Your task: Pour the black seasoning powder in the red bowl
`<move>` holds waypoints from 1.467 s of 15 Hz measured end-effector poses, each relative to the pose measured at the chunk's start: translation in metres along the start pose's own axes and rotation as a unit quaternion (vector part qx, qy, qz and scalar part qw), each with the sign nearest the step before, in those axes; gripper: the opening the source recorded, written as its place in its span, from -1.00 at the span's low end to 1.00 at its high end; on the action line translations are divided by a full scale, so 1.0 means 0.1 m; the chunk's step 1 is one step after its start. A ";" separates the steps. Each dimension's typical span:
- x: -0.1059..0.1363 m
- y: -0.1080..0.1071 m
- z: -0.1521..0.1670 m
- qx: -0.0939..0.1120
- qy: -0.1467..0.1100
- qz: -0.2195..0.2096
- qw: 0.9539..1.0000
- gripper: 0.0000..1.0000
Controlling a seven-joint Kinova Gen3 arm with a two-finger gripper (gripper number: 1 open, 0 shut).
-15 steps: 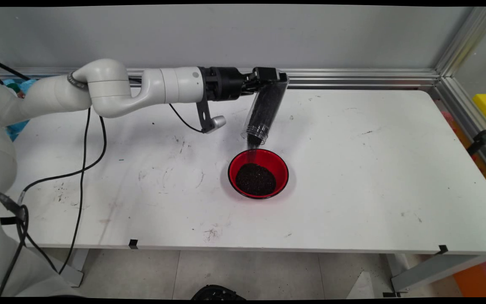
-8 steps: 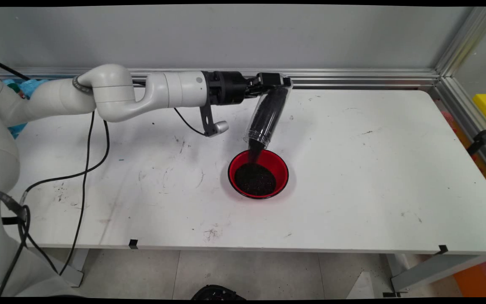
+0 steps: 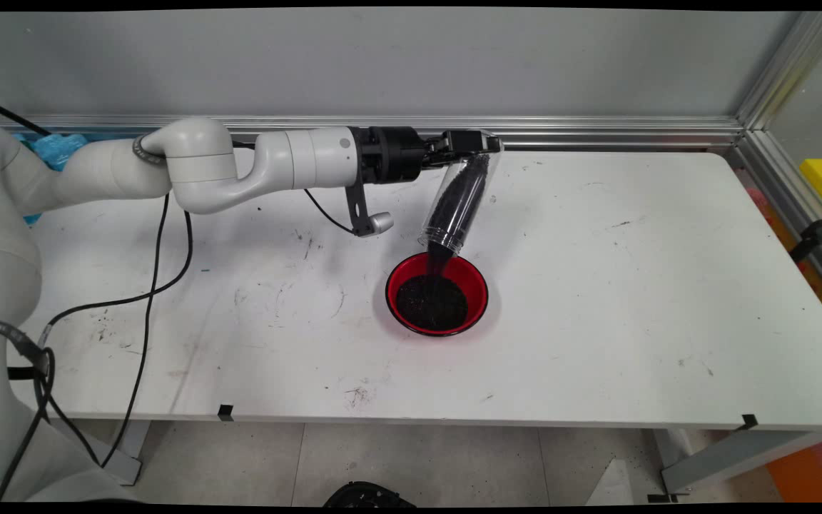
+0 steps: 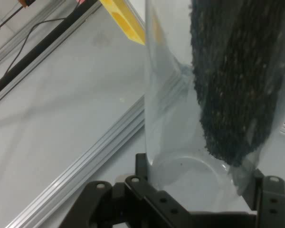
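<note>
A black 2-finger gripper [image 3: 469, 142] pinches the closed base of 1 clear plastic jar [image 3: 454, 203], holding it tipped mouth-down over the middle of the white table [image 3: 632, 300], toward its far edge. A thin stream of dark granules [image 3: 437, 261] falls from the jar's mouth into 1 red bowl [image 3: 437, 293], which sits on the tabletop about midway between the left and right edges, directly below the mouth and apart from it. A dark heap covers the bowl's floor. In the hand view, the granules [image 4: 237, 76] lie packed along 1 side of the transparent wall [image 4: 168, 118], the other side showing bare, with the gripper's black linkage [image 4: 180, 204] framing the jar's base. The jar looks light, stiff and smooth-walled, so likely slippery under the pads; its load shifts as it drains. The base end, where the jaws clamp it, seems the sound place to hold. A few stray grains dot the table near the bowl.
</note>
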 end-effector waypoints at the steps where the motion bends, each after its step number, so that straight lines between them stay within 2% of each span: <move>1: 0.01 -0.01 0.00 0.001 0.000 0.002 1.000 -1.00; 14: 0.12 -0.07 -0.07 0.007 -0.012 0.022 1.000 -1.00; 22: 0.11 -0.12 -0.10 0.020 -0.014 0.046 0.999 -1.00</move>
